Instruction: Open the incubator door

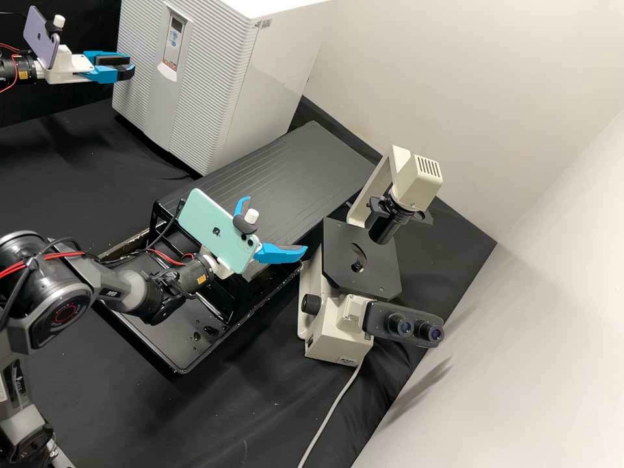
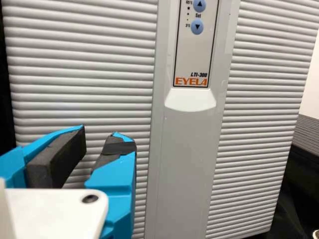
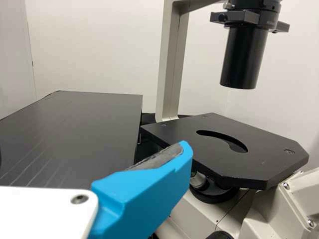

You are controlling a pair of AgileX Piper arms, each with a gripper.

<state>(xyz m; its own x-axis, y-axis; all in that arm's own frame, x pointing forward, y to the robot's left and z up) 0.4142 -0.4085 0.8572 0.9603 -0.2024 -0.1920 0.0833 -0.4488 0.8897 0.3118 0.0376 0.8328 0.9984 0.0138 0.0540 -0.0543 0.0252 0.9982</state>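
Incubator point(image 1: 270, 84) is sitting at the back of the bench in the high view, ribbed door point(image 1: 205, 91) looking shut, and the left gripper point(image 1: 129, 65) is right near the front of it with its fingers just a bit apart, nothing between them. Right gripper point(image 1: 273, 225) is spread nice and wide, also empty, hanging out by the black grooved board point(image 1: 286, 169), with the microscope point(image 1: 348, 260) near it on the other side.
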